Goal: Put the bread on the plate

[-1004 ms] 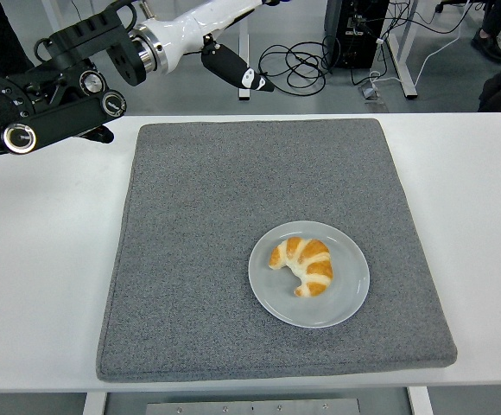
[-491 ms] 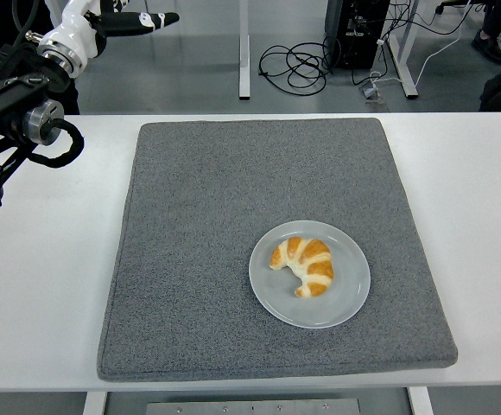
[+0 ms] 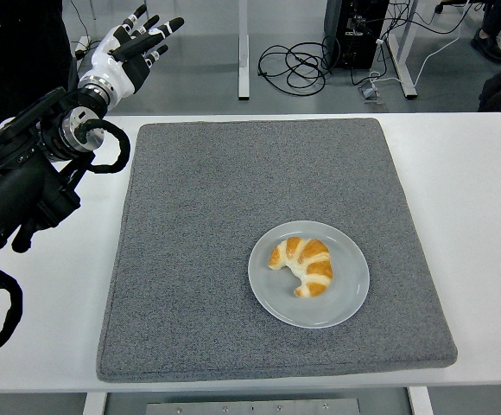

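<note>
Head view: the bread (image 3: 305, 264), a croissant, is seen lying on the pale plate (image 3: 345, 304), which is set on the grey mat (image 3: 207, 216) covering the white desk (image 3: 475, 190). The left robot hand (image 3: 131, 50) is raised beyond the desk's far left corner, fingers spread wide, with nothing held.

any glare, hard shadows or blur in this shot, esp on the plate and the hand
Head view: light is even and soft; the plate shows no glare, the bread casts only a faint shadow. Head view: the grey mat texture is crisp. Head view: the left hand, fingers spread at the top left, looks sharp, with no obvious motion blur.
</note>
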